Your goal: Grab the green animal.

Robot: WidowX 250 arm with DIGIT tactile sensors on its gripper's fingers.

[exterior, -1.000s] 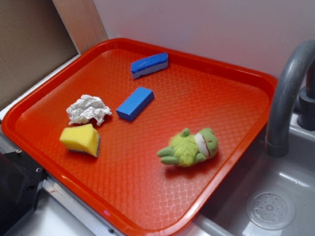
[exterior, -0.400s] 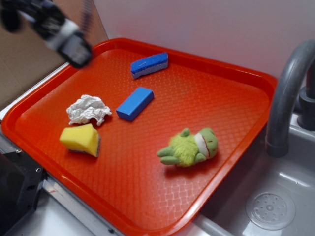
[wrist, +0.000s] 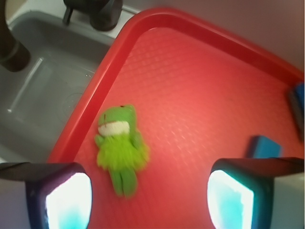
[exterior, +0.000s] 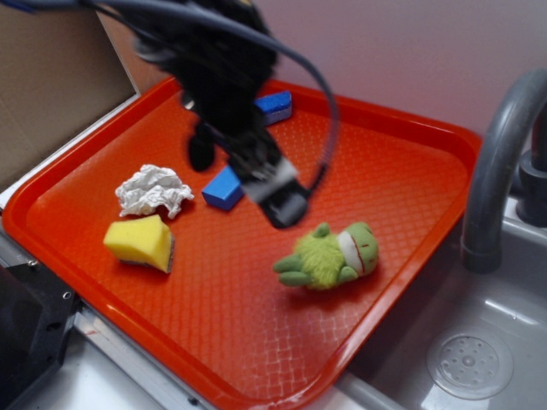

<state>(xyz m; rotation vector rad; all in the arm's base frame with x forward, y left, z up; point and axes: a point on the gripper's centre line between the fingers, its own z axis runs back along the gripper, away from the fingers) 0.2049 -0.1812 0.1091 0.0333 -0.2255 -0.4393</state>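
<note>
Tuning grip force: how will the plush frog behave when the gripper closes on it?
The plush frog looks fuzzy and soft, so it will probably squash. Its thin limbs would likely flop. It lies flat on the textured tray, so rolling seems unlikely. The gripper is open above it.

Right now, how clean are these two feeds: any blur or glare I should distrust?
Exterior view: the black gripper and arm are motion-smeared, while the red plastic tray and fuzzy green plush frog stay sharp. Wrist view: the frog is slightly soft, and the finger pads glow washed-out white and cyan.
</note>
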